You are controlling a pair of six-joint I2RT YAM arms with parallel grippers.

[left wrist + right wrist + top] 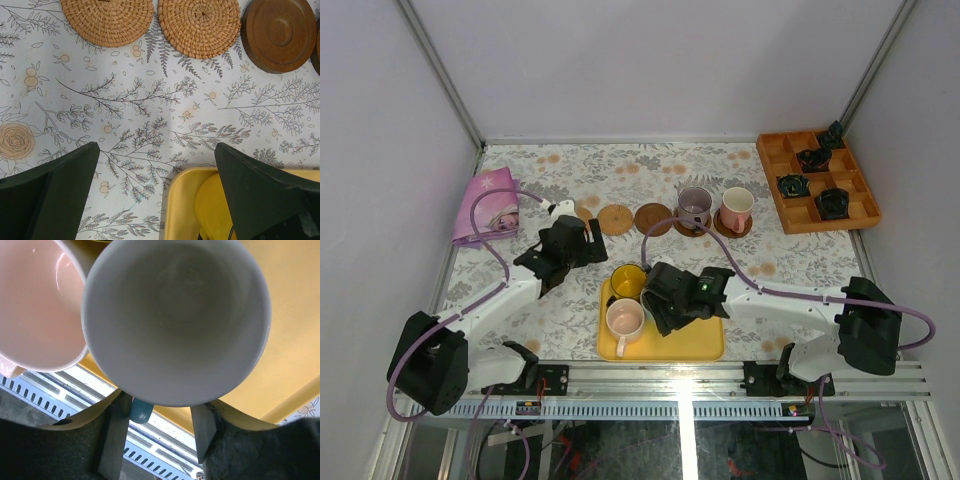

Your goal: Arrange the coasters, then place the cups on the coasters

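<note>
Over the yellow tray (700, 340), my right gripper (670, 300) straddles the blue handle (141, 410) of the white-and-light-blue cup (175, 315). The handle lies against one finger, with a gap to the other, so the right gripper (160, 410) is still closing. The pale pink cup (624, 320) and yellow cup (627, 282) also stand on the tray. At the back, the purple-grey cup (694, 207) and salmon cup (736, 208) each sit on a coaster. Two woven tan coasters (107, 17) (199, 25) and a dark one (280, 32) lie bare. My left gripper (156, 150) hovers open and holds nothing.
A wooden compartment box (775, 170) holding small black objects stands at the back right. A pink-purple cloth bundle (487, 205) lies at the back left. A metal rail (720, 378) runs along the near edge, just in front of the tray.
</note>
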